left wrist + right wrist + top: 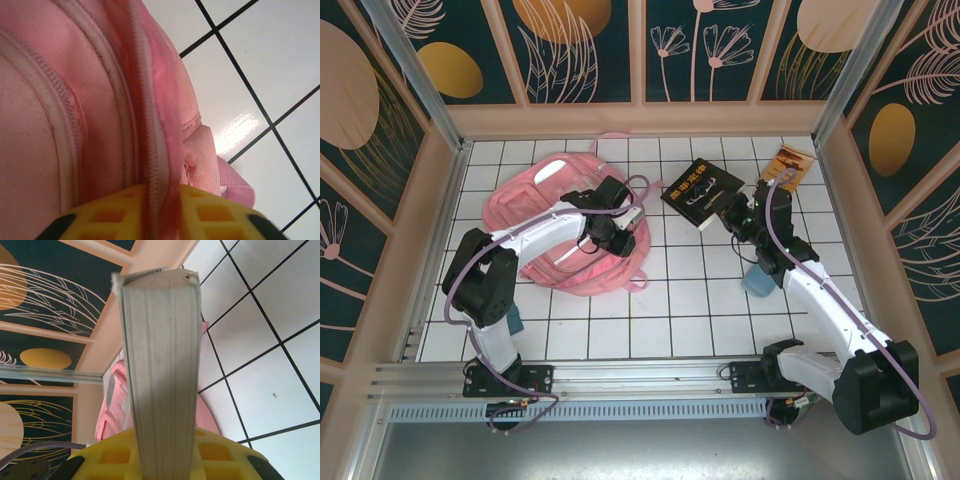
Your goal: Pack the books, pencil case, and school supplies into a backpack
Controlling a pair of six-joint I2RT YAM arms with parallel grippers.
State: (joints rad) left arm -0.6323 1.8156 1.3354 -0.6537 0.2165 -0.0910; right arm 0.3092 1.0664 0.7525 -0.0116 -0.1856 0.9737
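On the left, the pink backpack [535, 205] is lying on the table [670, 320], and the left tool [162, 212] is pinching a fold along its zipper. Further right, the right tool [737, 213] is gripping the black book [703, 190] by one edge, and the blue pencil case [757, 282] is lying beside that arm.

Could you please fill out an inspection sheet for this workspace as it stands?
Surface: white tiled table, black grid lines.
Job's things: pink backpack lying flat; black book gripped; orange booklet and blue pencil case on the tiles.
Clutter: nothing seen.
Grippers: left gripper pinches the backpack's zip edge; right gripper clamps the black book.
Cables: purple cables run along both arms.
Surroundings: dark floral wall panels, wooden frames.
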